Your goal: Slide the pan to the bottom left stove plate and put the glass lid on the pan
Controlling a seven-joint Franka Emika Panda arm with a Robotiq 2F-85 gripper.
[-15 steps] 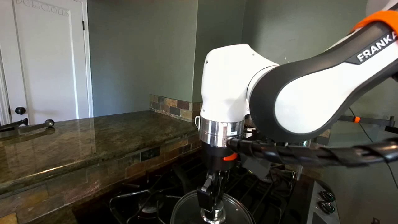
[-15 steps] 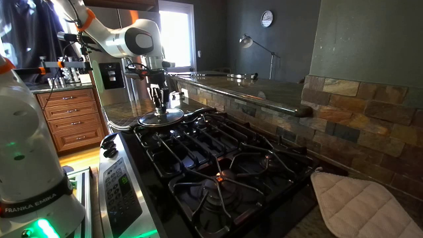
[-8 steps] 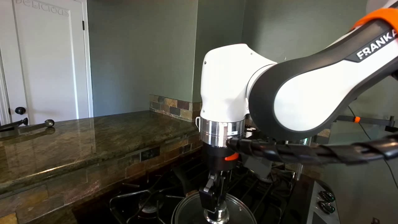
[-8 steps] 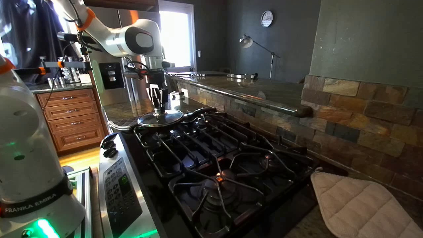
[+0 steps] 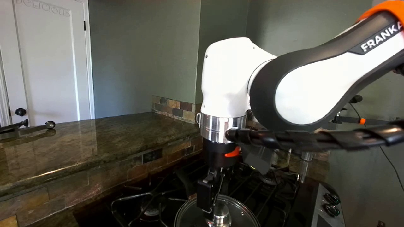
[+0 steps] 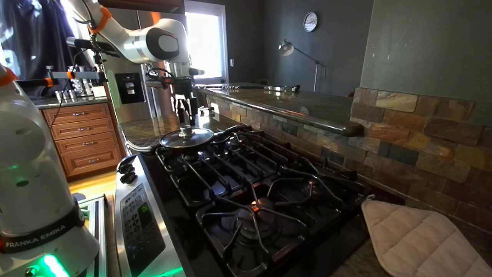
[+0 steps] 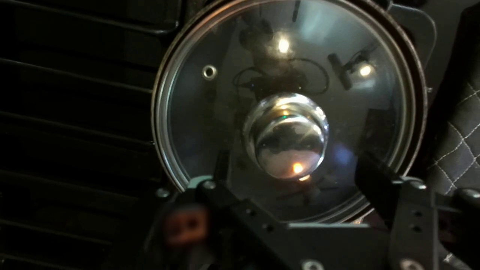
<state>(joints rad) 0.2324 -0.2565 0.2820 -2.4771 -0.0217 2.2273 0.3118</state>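
Note:
The glass lid lies on the black pan, with its rim nearly concentric with the pan rim. Its shiny metal knob points up. In an exterior view the pan's dark handle reaches toward the tiled wall. Most of the pan is hidden by the lid, and the stove plate beneath is covered. My gripper is open, its black fingers apart on either side of the knob in the wrist view. In an exterior view the gripper hangs just above the knob, apart from it.
Black grates and a bare burner cover the remaining cooktop. The control panel runs along one side, and a raised stone counter along the opposite side. A quilted dark cloth lies beside the pan; a pale quilted pad lies near the far grates.
The lid first shifted slightly with the gripper, then stayed. My gripper has opened, let go of the knob and risen a little above it.

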